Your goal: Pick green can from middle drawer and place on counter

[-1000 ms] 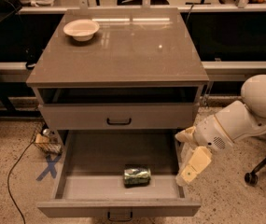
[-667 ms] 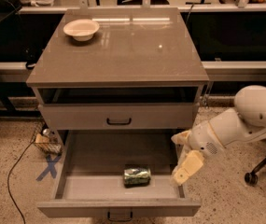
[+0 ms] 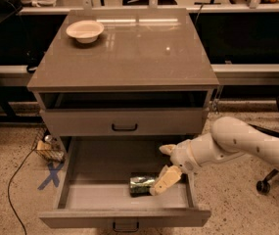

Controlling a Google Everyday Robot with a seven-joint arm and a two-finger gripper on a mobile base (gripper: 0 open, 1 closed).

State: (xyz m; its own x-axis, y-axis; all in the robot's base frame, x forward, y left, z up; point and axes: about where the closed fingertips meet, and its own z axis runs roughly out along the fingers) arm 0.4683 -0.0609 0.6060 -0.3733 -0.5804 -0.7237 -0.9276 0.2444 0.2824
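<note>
The green can (image 3: 141,185) lies on its side on the floor of the pulled-out middle drawer (image 3: 96,166), just left of the gripper (image 3: 159,170) and a little below it. So the pick has not yet happened, and I judge the task to be at its approach stage: grasping, lifting and setting the can down are all left to do. The gripper is down inside the drawer with its fingers spread wide and nothing between them. The lower finger is against the can's right end or just beside it; I cannot tell which. The other sits higher and farther back. The pale arm (image 3: 249,145) reaches in from the right over the drawer's side wall, angled downward. The counter (image 3: 134,58) is well above the gripper, with a beige bowl (image 3: 84,31) at its far left.
</note>
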